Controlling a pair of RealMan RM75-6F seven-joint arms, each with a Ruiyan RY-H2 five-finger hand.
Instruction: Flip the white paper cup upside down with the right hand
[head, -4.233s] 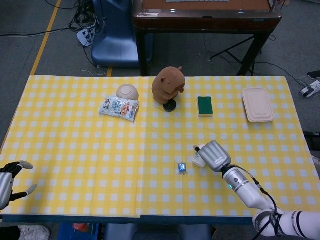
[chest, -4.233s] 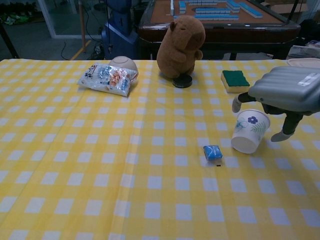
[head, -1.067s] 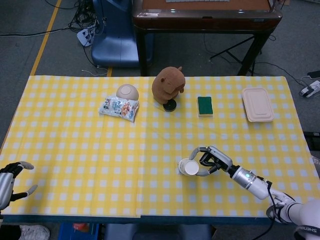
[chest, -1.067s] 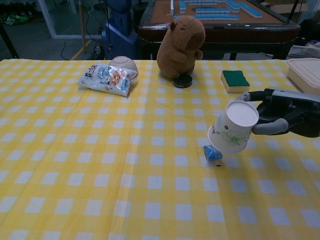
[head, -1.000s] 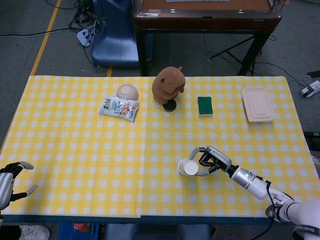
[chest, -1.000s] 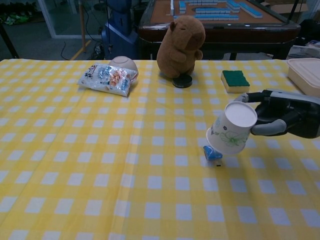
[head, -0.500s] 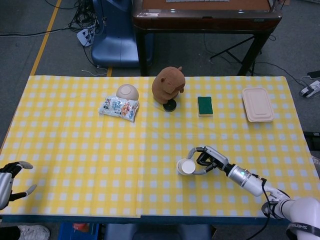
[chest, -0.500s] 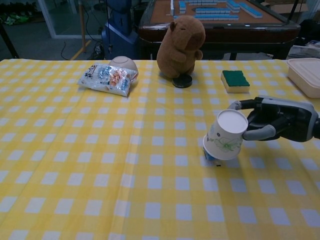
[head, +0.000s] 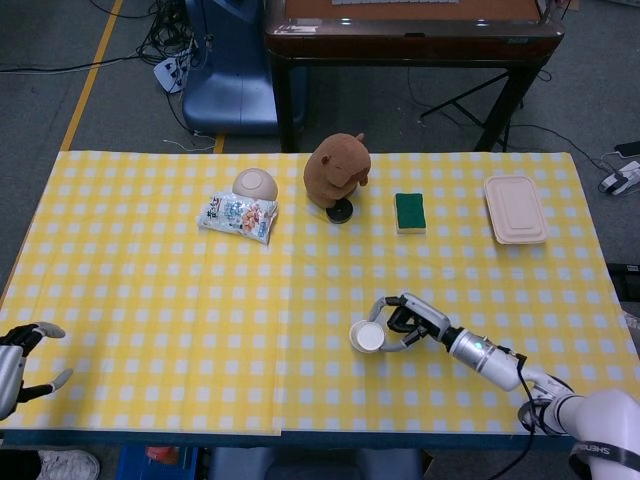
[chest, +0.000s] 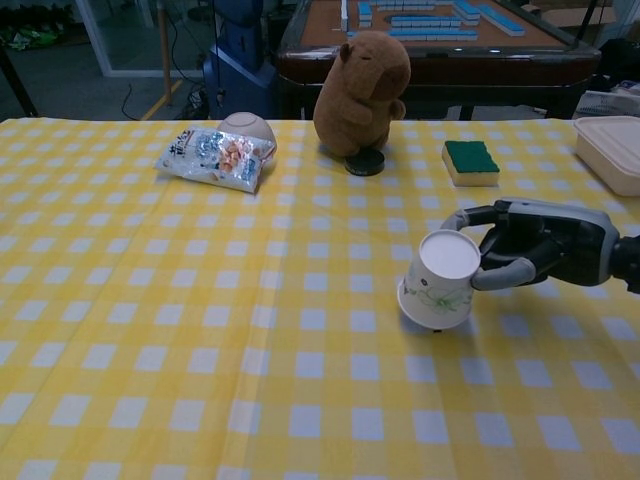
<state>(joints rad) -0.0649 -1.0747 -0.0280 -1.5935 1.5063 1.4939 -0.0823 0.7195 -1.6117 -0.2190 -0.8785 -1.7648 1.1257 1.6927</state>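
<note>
Chest view: right hand (chest: 530, 245) behind cup (chest: 437, 279)

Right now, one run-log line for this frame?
phase: flipping | right hand: holds white paper cup, base up, tilted, rim low near tablecloth | left hand: open, idle at table edge

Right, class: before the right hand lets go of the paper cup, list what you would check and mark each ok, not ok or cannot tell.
1. Right hand grips the white paper cup: ok.
2. Cup base faces up: ok, though tilted.
3. Rim flat on the yellow checked tablecloth: not ok, cup leans.
4. Whether anything sits under the rim: cannot tell, the cup hides that patch.
5. Green sponge and capybara plush clear of the cup: ok.
6. Left hand out of the way: ok.
</note>
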